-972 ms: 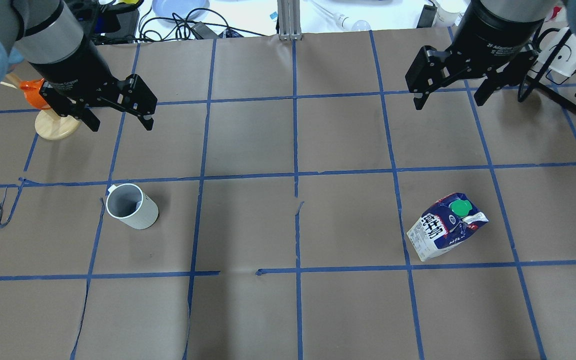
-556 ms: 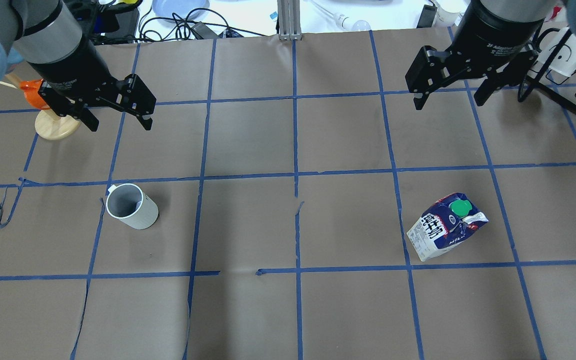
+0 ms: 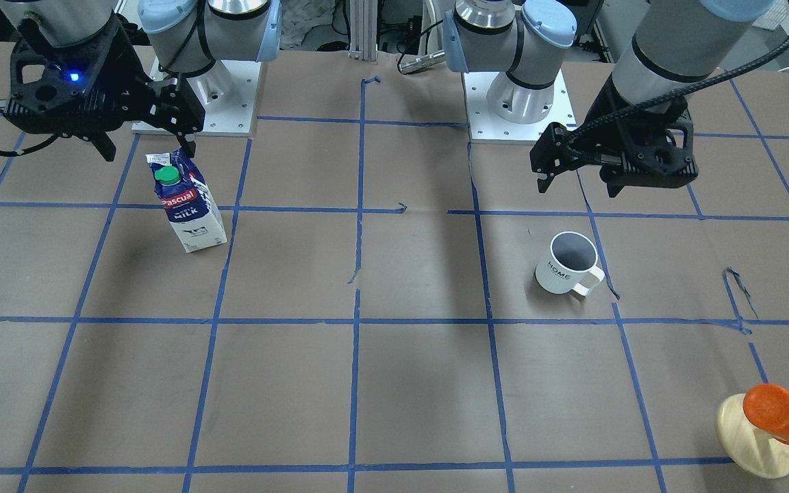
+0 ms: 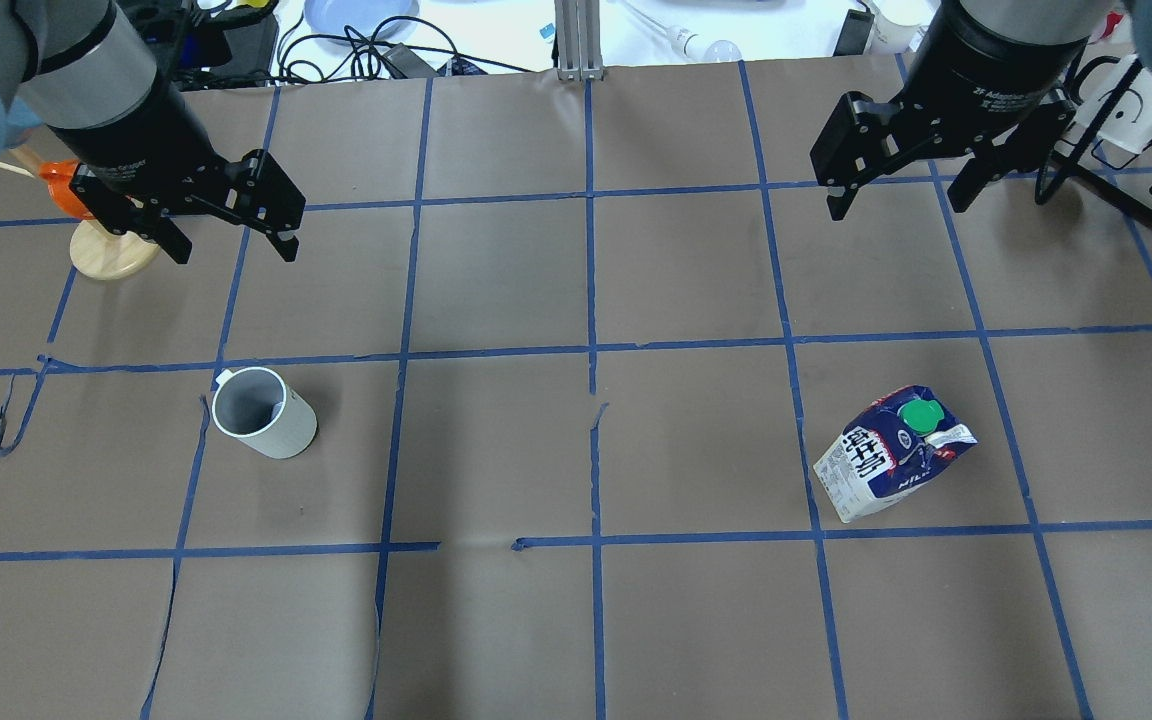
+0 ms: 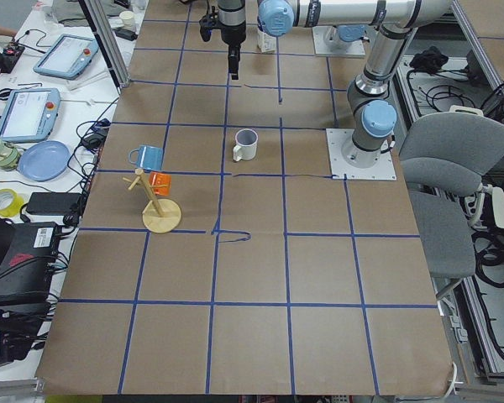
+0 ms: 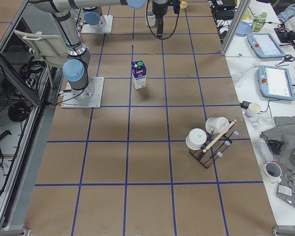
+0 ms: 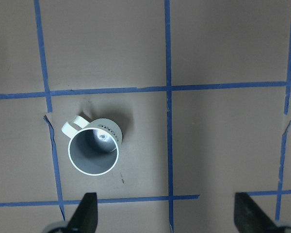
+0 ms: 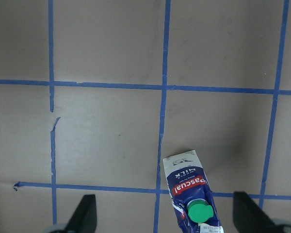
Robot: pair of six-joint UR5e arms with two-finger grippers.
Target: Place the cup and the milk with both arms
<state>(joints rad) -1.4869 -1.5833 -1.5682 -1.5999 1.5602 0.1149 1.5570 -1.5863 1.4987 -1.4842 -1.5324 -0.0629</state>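
The white cup (image 4: 263,413) stands upright on the left half of the table, also in the front view (image 3: 568,263) and left wrist view (image 7: 94,148). My left gripper (image 4: 234,250) is open and empty, hovering beyond the cup (image 3: 576,186). The blue and white milk carton (image 4: 894,453) with a green cap stands upright on the right half (image 3: 187,203), and shows in the right wrist view (image 8: 191,191). My right gripper (image 4: 898,205) is open and empty, hovering beyond the carton (image 3: 148,152).
An orange cup-like thing on a pale wooden stand (image 4: 101,235) sits just left of my left gripper. A black rack with white mugs (image 4: 1126,120) stands at the far right. A blue plate (image 4: 356,15) and cables lie past the far edge.
My left gripper has barely moved. The right gripper, cup and milk have not moved.
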